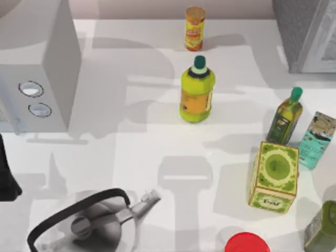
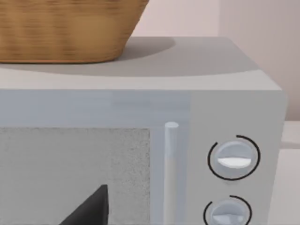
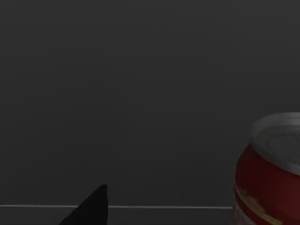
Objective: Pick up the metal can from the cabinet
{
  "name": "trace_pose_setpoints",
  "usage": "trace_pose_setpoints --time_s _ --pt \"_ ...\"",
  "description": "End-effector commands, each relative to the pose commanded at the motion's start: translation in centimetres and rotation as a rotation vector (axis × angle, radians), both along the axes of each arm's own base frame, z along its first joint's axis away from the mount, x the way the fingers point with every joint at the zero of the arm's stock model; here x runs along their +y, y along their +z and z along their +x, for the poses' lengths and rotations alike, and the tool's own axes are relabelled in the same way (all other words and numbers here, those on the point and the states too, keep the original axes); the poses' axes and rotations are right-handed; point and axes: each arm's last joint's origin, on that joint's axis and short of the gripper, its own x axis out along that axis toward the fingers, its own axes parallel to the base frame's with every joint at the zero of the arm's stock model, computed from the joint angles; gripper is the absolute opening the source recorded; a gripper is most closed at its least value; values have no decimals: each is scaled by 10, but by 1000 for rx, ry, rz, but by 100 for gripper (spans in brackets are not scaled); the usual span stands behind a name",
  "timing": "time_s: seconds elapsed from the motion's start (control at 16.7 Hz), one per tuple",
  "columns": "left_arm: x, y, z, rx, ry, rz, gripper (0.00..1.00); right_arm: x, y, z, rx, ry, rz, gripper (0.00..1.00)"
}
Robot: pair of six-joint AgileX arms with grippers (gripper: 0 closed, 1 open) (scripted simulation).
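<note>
I am seeing my left arm (image 1: 7,173) sitting as a dark shape at the far left edge of the top view, a little below mid-height. In the left wrist view, one black fingertip (image 2: 91,208) of the left gripper is poking up at the lower left of the frame. In the right wrist view, a matching black fingertip (image 3: 91,208) of the right gripper is showing at the lower left.

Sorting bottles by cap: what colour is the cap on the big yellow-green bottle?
Dark green, on the yellow-green bottle with its orange label; the top view shows it best.
</note>
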Motion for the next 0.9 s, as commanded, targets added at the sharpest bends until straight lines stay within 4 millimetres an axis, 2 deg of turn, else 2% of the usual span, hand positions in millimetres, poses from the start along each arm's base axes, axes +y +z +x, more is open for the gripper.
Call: trace_pose_setpoints --time_s 0.12,0.9 --pt "0 0 0 0 0 0 100 0 0 0 0 0 0 100" --pt "0 0 0 0 0 0 100 0 0 0 0 0 0 2"
